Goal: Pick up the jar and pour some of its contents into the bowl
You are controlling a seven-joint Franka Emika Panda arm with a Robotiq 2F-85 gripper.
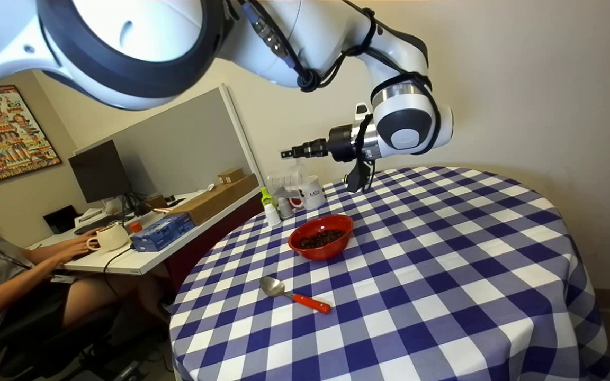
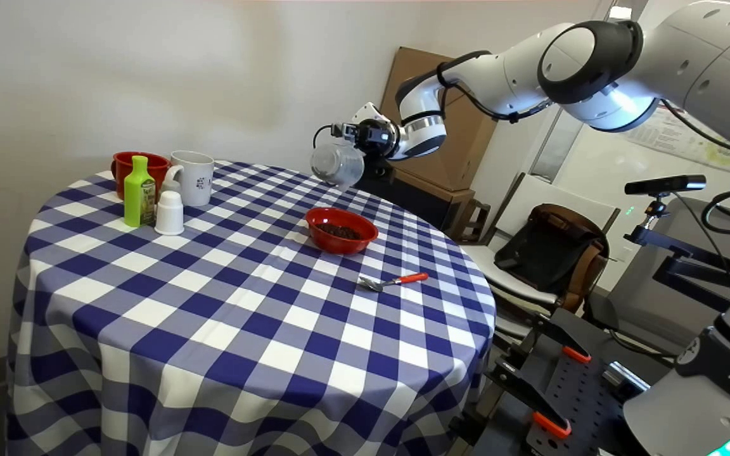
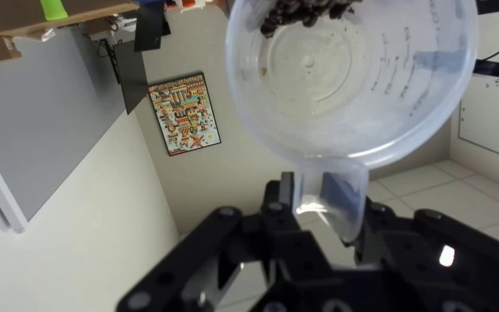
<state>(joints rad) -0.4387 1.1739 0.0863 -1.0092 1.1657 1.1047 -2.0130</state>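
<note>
Wrist view, left to right (room's upside down in it, fyi): grey panel [image 3: 46, 117], dark monitor [image 3: 132, 78], busy colourful poster [image 3: 184, 113], then the clear jar [image 3: 319, 104]. You're looking straight into it: measuring marks up the inside, plus a clump of dark beany bits [image 3: 303, 12] lying on the side near the top of the frame. The hand [image 3: 328, 204] is just below the jar in this shot, pinching its handle [image 3: 332, 188], spread only about as wide as the handle. Whiteboard [image 3: 498, 108] over at the right edge.

Same order in an exterior view: red mug [image 2: 161, 170], green bottle [image 2: 139, 196] just in front of it, little white shaker [image 2: 170, 215] and white mug [image 2: 195, 180], all bunched together on the table [image 2: 263, 310], which has a blue-and-white checked cloth [image 2: 213, 405]. Then comes the jar, held up in the air and tipped well over, clear of the table. Red bowl [image 2: 339, 246] sits upright on the table, lower in the frame than the jar and apart from it, with dark stuff [image 2: 338, 232] in the bottom. Honestly can't tell from these whether the jar is directly over the bowl. Spoon [image 2: 404, 279] with an orange-red grip is lying flat near the bowl, a bit to its right and closer to the camera. Further right, white chair [image 2: 539, 191] with a black bag [image 2: 533, 256] on it.
</note>
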